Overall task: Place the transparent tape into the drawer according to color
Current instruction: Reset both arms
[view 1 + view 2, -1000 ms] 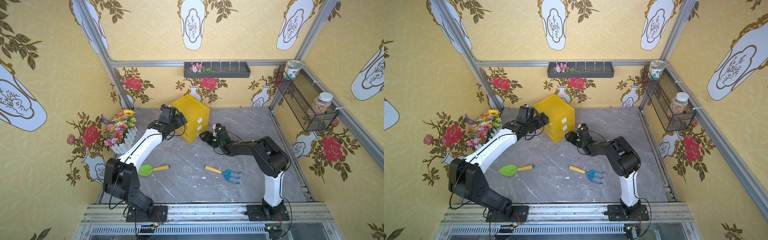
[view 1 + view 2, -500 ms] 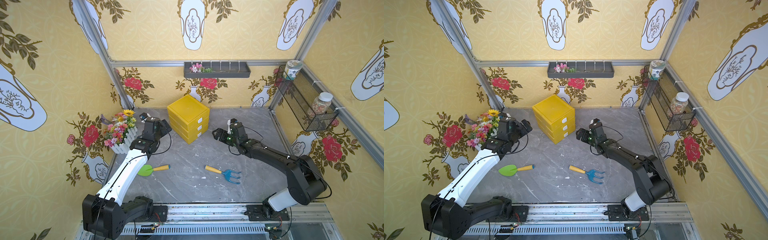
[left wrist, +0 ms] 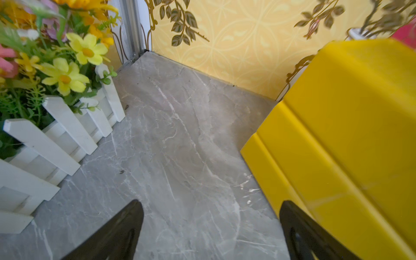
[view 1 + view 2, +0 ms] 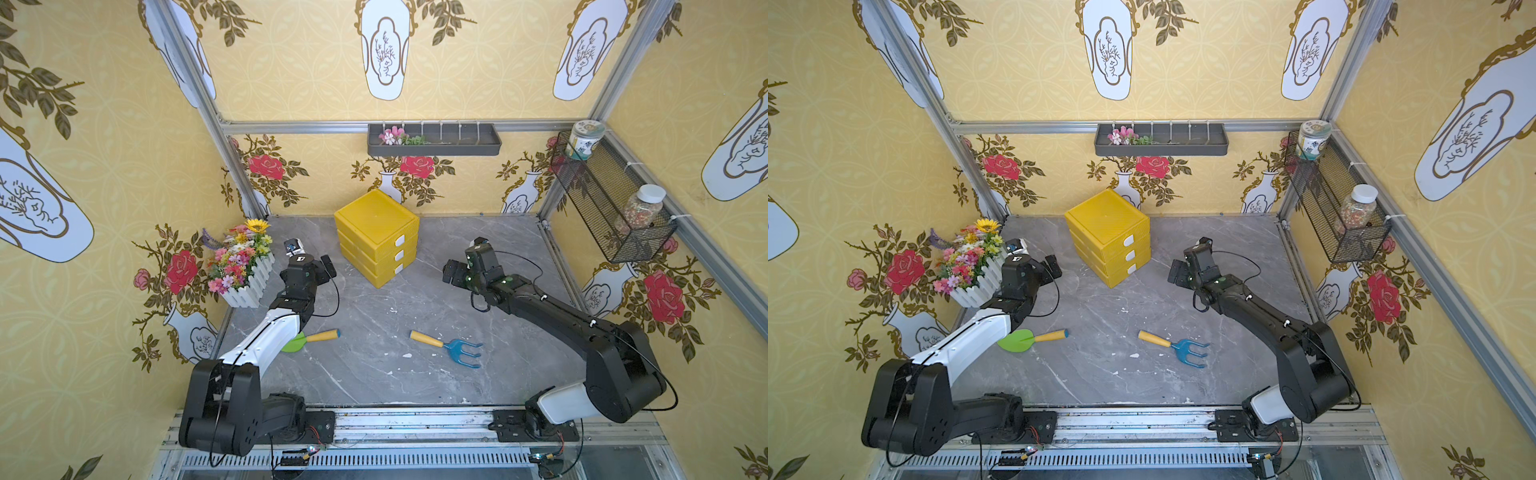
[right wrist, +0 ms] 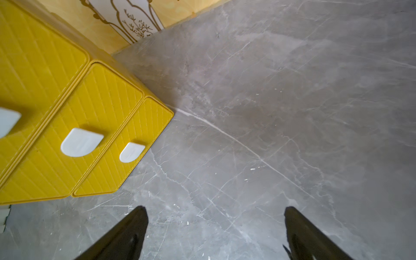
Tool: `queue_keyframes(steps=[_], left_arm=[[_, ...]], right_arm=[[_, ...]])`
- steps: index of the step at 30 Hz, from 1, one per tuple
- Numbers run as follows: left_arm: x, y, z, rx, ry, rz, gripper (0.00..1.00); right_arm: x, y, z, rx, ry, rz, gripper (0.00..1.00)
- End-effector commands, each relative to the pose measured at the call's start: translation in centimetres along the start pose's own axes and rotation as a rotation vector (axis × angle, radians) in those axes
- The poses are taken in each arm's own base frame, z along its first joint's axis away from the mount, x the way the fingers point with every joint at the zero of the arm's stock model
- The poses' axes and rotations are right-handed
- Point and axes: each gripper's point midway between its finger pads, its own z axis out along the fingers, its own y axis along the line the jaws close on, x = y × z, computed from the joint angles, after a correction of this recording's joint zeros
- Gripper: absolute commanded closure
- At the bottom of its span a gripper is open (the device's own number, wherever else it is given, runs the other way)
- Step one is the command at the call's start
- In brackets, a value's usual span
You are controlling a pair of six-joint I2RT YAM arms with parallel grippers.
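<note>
bench (image 4: 374, 316): grey marble, floral yellow walls (image 4: 291, 83) around
drawers: yellow three-drawer unit (image 4: 376, 232) mid-frame, all shut
tape: transparent tape nowhere visible, prob already inside
left hand (image 3: 211, 204): apart, empty
right hand (image 5: 215, 209): apart, empty
step: looks done; next, just retract both hands

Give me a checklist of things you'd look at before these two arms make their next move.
1. Left gripper open, nothing between its jaws: ok.
2. Right gripper open, nothing between its jaws: ok.
3. All three drawers of the yellow drawer unit shut, fronts flush: ok.
4. Tape rolls left out on the table: none in view, ok.
5. Tape rolls sorted by color inside the drawers: cannot tell, the shut fronts hide them.
6. Blue rake and green shovel lie on the table apart from both grippers: ok.
</note>
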Motion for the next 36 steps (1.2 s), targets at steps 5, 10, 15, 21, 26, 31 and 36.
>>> queue_keyframes(steps=[5,10,15,21,26,31,36], left_arm=[[0.7,5.9,0.5,-0.13,-0.116,0.06,0.0],[2.6,6.3,0.4,-0.041,-0.093,0.015,0.0],[4.0,5.9,-0.4,0.003,-0.137,0.037,0.01],[4.4,4.4,-0.9,0.062,-0.171,0.098,0.0],[4.4,4.5,-1.0,0.053,-0.175,0.096,0.0],[4.1,5.7,-1.1,-0.036,-0.202,0.063,0.0],[4.3,4.6,-1.3,0.036,-0.192,0.091,0.0]], right_arm=[[-0.6,-2.9,0.3,0.024,0.013,0.051,0.03],[-1.1,-3.3,0.9,-0.066,0.023,0.094,0.03],[-2.5,-3.6,0.6,-0.194,-0.033,0.154,0.03],[-3.5,-3.0,-0.9,-0.281,-0.144,0.098,0.03],[-3.8,-2.9,-1.5,-0.282,-0.161,0.068,0.03],[-3.6,-3.3,-1.9,-0.277,-0.186,0.064,0.03],[-3.7,-3.6,-2.4,-0.267,-0.222,0.051,0.03]])
